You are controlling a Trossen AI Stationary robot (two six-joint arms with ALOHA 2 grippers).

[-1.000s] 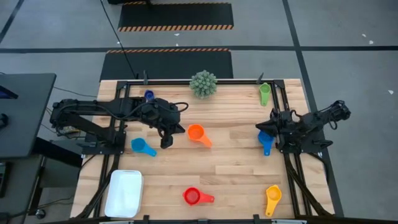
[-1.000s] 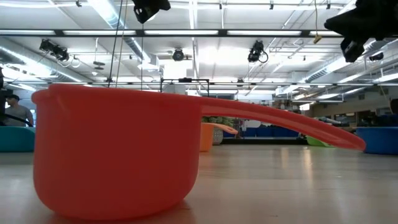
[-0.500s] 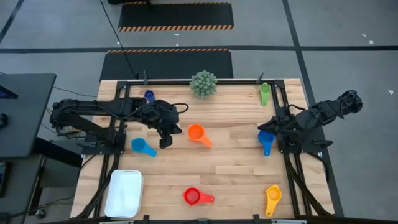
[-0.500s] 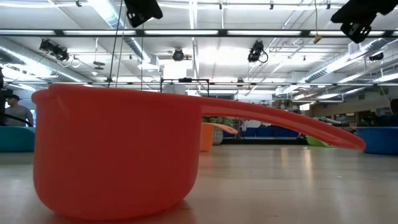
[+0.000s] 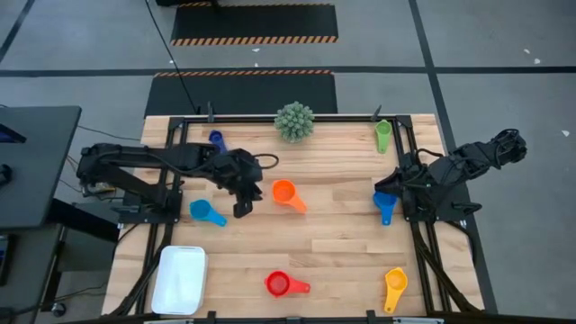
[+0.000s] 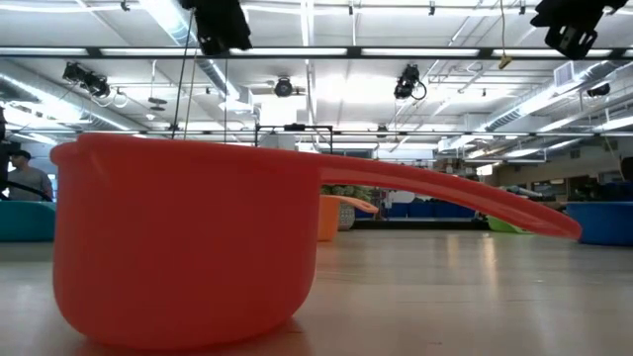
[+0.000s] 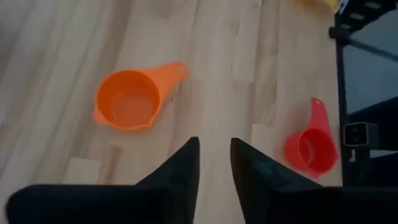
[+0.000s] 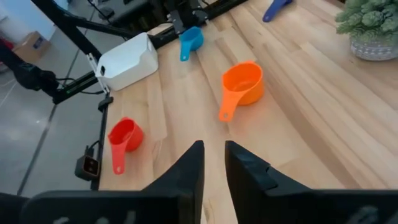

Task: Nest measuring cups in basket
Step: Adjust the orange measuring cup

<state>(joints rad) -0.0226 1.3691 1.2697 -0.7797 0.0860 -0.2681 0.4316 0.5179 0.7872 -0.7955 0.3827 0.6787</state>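
No legible text, labels, brand marks, numbers or signs in any view.

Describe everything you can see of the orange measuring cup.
The orange measuring cup is a small round scoop of smooth, slightly glossy plastic with a short flat handle that has a hole at its end. It stands upright on the wooden table near the middle, mouth up and empty, handle toward the front right. Nothing touches it but the table; the left gripper hangs just to its left, apart from it.

Measuring cups (image 5: 284,193) scattered over table (image 5: 342,243), basket (image 5: 180,279) at near-left corner
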